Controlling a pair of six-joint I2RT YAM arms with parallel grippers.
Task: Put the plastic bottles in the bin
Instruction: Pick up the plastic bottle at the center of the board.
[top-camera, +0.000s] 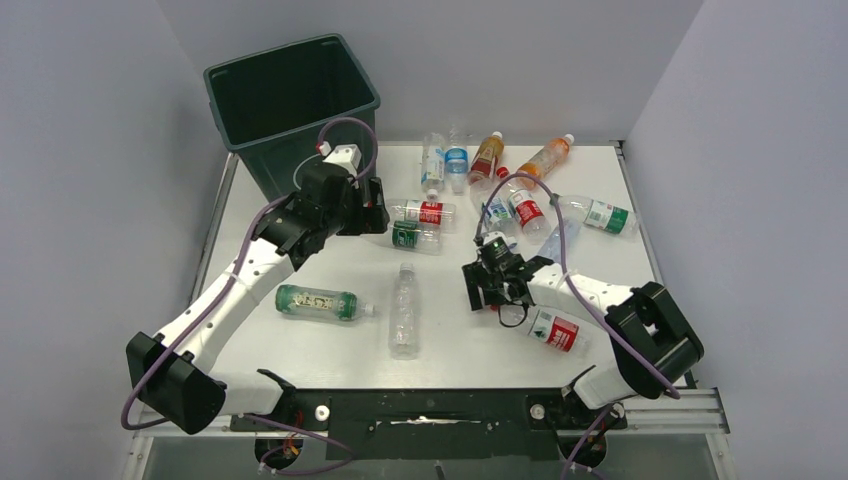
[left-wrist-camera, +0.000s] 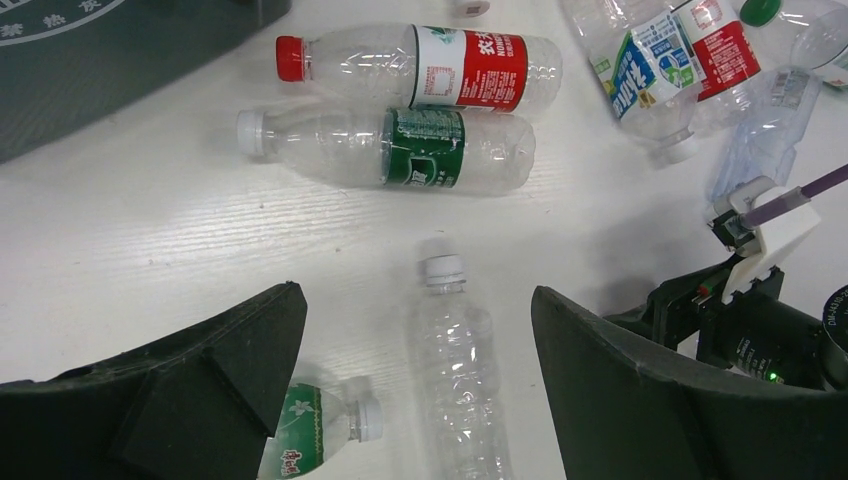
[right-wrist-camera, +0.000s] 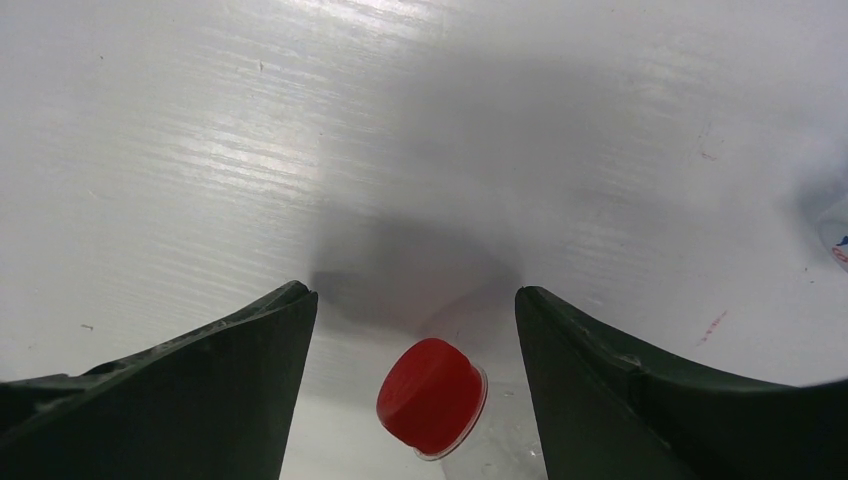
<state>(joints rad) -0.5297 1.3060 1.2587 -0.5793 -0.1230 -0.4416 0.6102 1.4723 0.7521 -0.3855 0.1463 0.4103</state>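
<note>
1. From above: the bin (top-camera: 290, 100) stands at the far-left corner of the desk (top-camera: 330, 345), mouth up. Its inside is dark and no bottle shows in it. The plastic bottles (top-camera: 525, 210) lie on their sides, most in a cluster far right and a few in the middle. The left pincer (top-camera: 378, 205) hovers just right of the bin, beside the red-label bottle (top-camera: 425, 212). The right pincer (top-camera: 488, 285) sits low at mid-right.
2. Left wrist: the left pincer (left-wrist-camera: 415, 300) is spread, with nothing between its fingers. Under it lies a clear unlabelled bottle (left-wrist-camera: 455, 350), its white cap pointing far. Beyond it, the red-label bottle (left-wrist-camera: 450, 70) and the green-label bottle (left-wrist-camera: 400, 150) lie side by side. They look empty, so expect them to be light, thin-walled, slick, and ready to roll or crumple. Take one across its belly at the label and squeeze gently.
3. Right wrist: the right pincer (right-wrist-camera: 412, 295) is spread and empty, close above the desk. A red cap (right-wrist-camera: 432, 395) peeks between its fingers at the near edge. The stiff neck behind it is likely your firmest hold.
</note>
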